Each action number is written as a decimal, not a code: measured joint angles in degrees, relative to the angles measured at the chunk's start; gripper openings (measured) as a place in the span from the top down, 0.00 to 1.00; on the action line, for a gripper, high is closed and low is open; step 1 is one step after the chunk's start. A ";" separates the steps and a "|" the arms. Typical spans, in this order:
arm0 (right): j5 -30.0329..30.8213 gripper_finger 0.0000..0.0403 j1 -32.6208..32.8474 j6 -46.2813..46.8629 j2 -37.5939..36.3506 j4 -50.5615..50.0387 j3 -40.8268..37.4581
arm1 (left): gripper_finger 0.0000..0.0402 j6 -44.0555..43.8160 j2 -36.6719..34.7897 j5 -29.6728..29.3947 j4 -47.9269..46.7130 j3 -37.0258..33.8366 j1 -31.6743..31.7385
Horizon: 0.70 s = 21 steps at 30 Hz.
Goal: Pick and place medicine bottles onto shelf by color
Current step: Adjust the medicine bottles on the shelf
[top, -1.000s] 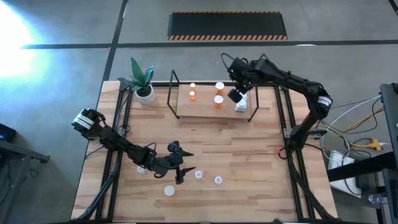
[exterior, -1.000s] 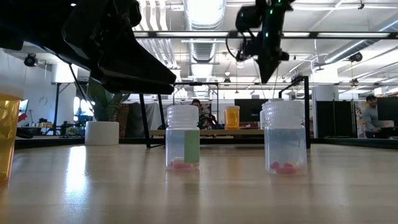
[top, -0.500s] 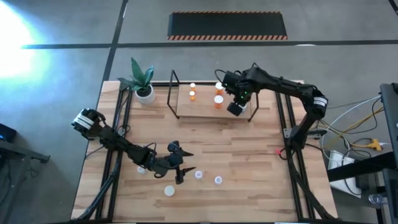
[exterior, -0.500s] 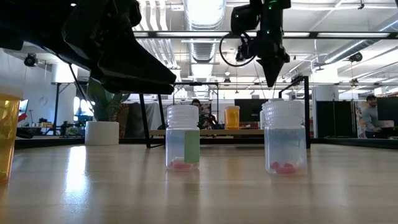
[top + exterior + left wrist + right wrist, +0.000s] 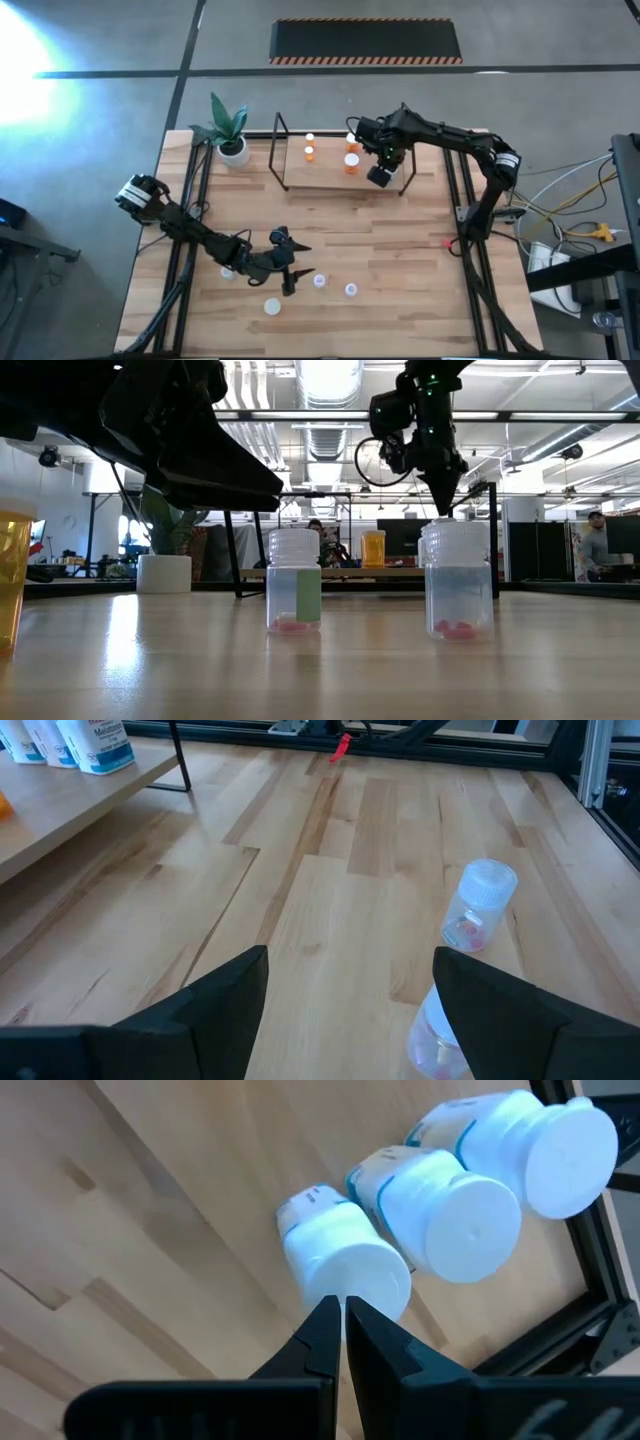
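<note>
The shelf (image 5: 328, 176) stands at the table's far side with orange bottles (image 5: 351, 160) on it and three white bottles (image 5: 470, 1220) at its right end. My right gripper (image 5: 343, 1318) points down over them, shut, its tips at the nearest white bottle's cap (image 5: 350, 1270). Clear bluish bottles (image 5: 320, 281) stand on the table near its front edge. My left gripper (image 5: 350, 982) hovers open and low beside them, with one clear bottle (image 5: 478, 906) ahead and another (image 5: 440, 1042) by one finger. It holds nothing. My right gripper has its shut fingertips (image 5: 330, 1316) from above at the rim of the nearest white bottle's cap; whether they touch it I cannot tell. The bottle stands upright on the shelf board.
A potted plant (image 5: 232, 142) stands at the far left corner. The shelf's black wire uprights (image 5: 279, 150) rise around the board. A white cap-up bottle (image 5: 272, 306) and an orange one (image 5: 14, 580) stand near the front. People show in the room behind (image 5: 598, 545).
My right gripper has sunk toward the white bottles at the shelf's right end and drifted a little toward the table's front, tipping to point more steeply down. It has stayed shut. The bottles have kept their places.
</note>
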 joint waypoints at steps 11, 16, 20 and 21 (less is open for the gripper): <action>4.38 0.97 -0.92 -0.72 -0.17 0.28 -2.31 | 0.33 -0.04 0.00 0.00 0.01 0.00 0.00; 4.37 0.97 -0.92 -0.84 -0.17 0.65 -2.27 | 0.33 -0.06 0.00 0.00 0.01 0.00 0.00; 4.21 0.97 -0.90 -0.85 -0.17 1.78 -2.27 | 0.33 -0.06 0.00 -0.02 0.00 0.00 0.00; 4.17 0.97 -0.90 -0.88 -0.17 1.81 -2.27 | 0.33 -0.06 0.00 0.00 0.00 0.00 0.00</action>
